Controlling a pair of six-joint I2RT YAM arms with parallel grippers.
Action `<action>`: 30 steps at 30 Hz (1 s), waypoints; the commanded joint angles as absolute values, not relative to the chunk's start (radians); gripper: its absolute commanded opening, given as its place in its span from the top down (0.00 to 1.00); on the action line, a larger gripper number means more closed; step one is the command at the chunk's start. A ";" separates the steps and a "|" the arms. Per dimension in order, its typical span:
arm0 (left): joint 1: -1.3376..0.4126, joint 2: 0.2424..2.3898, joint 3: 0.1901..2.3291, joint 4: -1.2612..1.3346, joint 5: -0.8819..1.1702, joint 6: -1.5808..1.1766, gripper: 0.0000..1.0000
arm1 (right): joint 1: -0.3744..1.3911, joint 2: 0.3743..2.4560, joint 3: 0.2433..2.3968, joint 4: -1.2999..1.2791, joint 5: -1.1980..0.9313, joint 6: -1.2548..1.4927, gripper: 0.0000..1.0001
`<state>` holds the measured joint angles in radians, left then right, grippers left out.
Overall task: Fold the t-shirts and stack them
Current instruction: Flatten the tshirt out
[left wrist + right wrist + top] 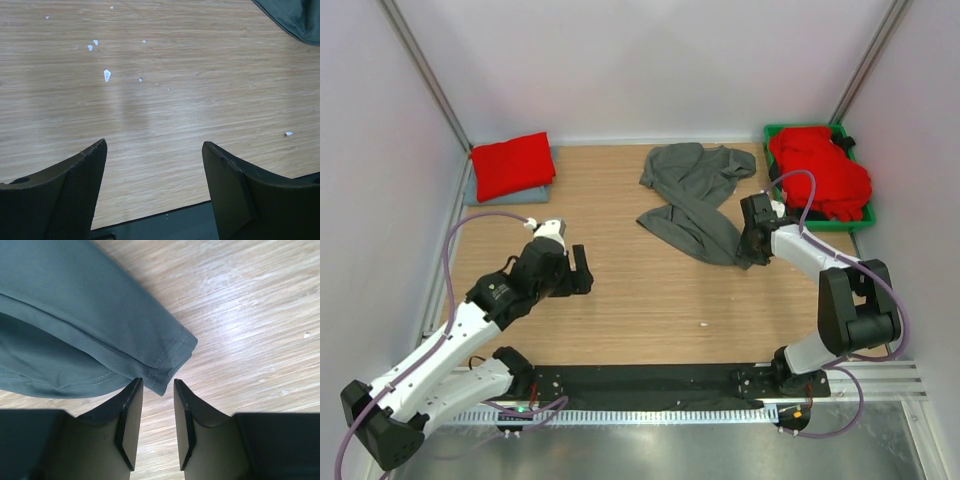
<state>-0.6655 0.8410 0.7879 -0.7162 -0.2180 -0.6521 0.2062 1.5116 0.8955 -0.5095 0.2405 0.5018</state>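
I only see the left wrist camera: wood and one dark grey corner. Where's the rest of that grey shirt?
Observer: The grey shirt lies crumpled right of the middle, toward the far side.
Operator: Is the other claw holding it?
Observer: No. The right claw is open a little, with the shirt's hemmed corner just reaching its fingertips.
Operator: Any more shirts?
Observer: Yes, red shirts are heaped in a green bin at the far right corner.
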 commanded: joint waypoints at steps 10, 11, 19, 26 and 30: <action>-0.712 0.830 0.781 -0.718 -0.282 -0.672 0.21 | 0.192 1.523 0.879 -0.471 0.247 0.497 0.61; -0.713 0.830 0.781 -0.718 -0.284 -0.672 0.21 | 0.192 1.525 0.879 -0.469 0.241 0.497 0.61; -0.726 0.836 0.779 -0.718 -0.296 -0.675 0.21 | 0.192 1.554 0.851 -0.425 0.210 0.500 0.61; -0.738 0.842 0.779 -0.721 -0.311 -0.676 0.21 | 0.192 1.566 0.848 -0.414 0.215 0.499 0.71; -0.739 0.844 0.779 -0.721 -0.314 -0.676 0.22 | 0.192 1.551 0.853 -0.425 0.222 0.497 0.80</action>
